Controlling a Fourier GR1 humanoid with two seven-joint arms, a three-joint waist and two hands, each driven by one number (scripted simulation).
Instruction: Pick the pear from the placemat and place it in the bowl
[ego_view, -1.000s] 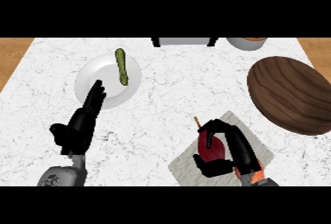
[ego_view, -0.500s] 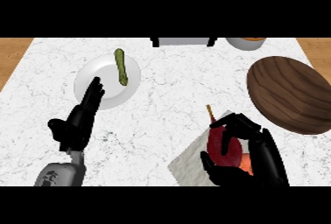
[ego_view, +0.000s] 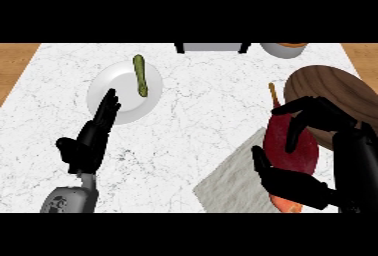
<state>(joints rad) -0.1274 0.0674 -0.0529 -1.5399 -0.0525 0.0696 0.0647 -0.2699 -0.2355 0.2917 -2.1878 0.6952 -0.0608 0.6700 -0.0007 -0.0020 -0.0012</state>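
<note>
Where right robot hand curls, pear seemingly half-hidden

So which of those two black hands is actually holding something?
The right hand, at the view's right: its fingers curl round the red pear above the placemat. The left hand is open and holds nothing.

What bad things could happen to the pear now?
The right hand curls round the red pear, which is above the placemat and near the brown bowl.

1. Only the fingers and thumb hold the pear, so it might slip out onto the placemat or counter.

2. The pear sits close to the bowl's rim, so it might bump the rim instead of going in.

The left hand rests open by the plate, too far to help.
</note>
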